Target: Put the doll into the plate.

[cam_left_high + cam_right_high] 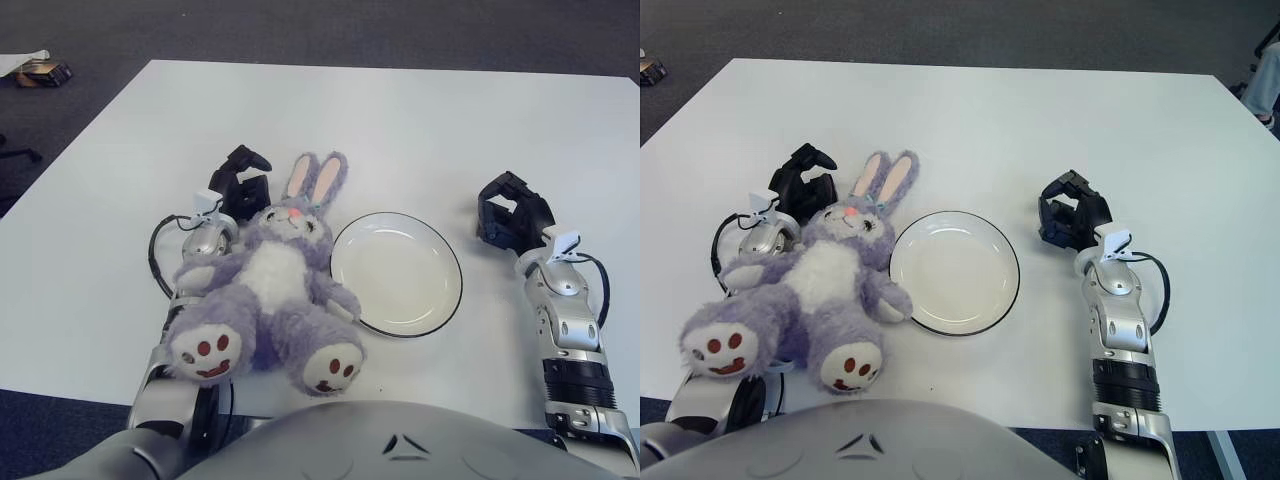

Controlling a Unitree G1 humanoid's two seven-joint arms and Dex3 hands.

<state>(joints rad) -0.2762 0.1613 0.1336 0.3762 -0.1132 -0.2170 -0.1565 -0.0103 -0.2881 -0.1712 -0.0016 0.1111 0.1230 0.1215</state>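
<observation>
In your left eye view, the purple plush bunny doll (268,290) lies on its back on the white table (400,120), partly over your left forearm, one paw touching the rim of the white black-rimmed plate (397,272) beside it. Your left hand (238,185) shows by the doll's head, fingers curled, holding nothing. In your right eye view, your right hand (1068,215) sits right of the plate, fingers curled, empty.

no readable text, labels, brands or nos. anywhere: none on the doll (265,285), plate (397,272) or table (400,120).
</observation>
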